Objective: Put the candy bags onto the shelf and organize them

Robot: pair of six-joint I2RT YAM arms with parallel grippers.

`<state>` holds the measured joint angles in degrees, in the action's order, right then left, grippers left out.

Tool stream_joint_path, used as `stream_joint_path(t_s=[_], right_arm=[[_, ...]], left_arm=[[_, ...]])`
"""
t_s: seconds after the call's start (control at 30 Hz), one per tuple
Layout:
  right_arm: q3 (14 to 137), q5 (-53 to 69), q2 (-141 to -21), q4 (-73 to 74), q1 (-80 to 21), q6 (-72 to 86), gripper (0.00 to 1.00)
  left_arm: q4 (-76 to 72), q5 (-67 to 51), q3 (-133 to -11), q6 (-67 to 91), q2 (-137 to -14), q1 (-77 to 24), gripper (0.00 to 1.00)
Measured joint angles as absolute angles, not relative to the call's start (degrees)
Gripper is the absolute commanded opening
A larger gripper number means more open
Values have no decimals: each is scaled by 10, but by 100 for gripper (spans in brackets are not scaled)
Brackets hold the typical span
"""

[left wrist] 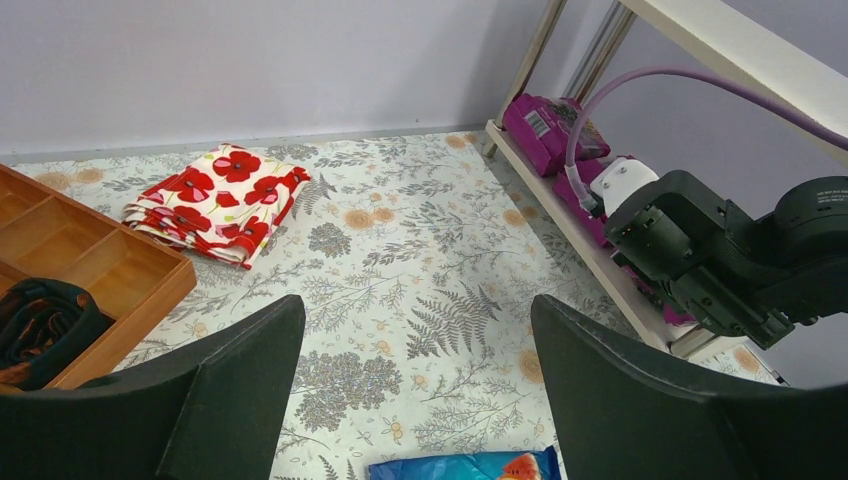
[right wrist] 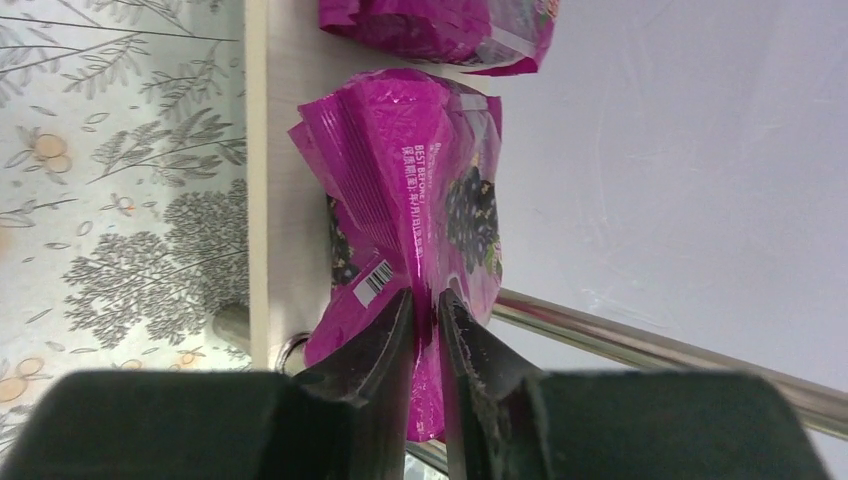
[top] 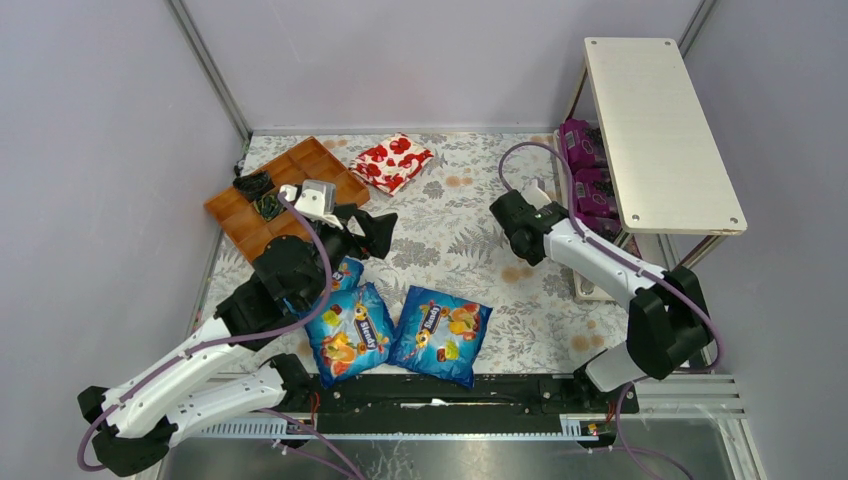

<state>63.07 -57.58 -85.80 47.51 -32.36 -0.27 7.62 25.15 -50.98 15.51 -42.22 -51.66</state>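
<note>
Risk, left side: the left gripper is spread wide and holds nothing. It hangs over the patterned table, just past three blue candy bags lying at 6 o'clock by the near edge. One bag is partly hidden under the arm, so a straight descent could pin or drag it. The glossy film would probably slip out of a shallow pinch.

Risk, right side: the right gripper has its fingers pressed together on the end seam of a magenta bag. That bag lies on the lower board of the shelf, at 2 o'clock. Pulling back before letting go would drag the bag off the board edge. I cannot tell whether the bag sits fully on the board. A neighbouring magenta bag lies close by, so a sideways nudge could disturb the row.

Pose: the left arm reaches from 7 o'clock toward centre, with the wrist aimed at 2 o'clock. The right arm has its elbow bent at 4 o'clock, its forearm running toward 10 o'clock and its wrist beside the shelf.
</note>
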Motion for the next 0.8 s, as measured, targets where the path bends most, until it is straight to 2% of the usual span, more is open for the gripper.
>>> stream_joint_path(t_s=[0.5, 0.8], right_arm=[[605, -616, -875, 467, -286, 4, 19], [606, -620, -894, 470, -261, 12, 22]], left_arm=[[76, 251, -510, 155, -422, -517, 88], [76, 251, -510, 155, -422, -517, 88]])
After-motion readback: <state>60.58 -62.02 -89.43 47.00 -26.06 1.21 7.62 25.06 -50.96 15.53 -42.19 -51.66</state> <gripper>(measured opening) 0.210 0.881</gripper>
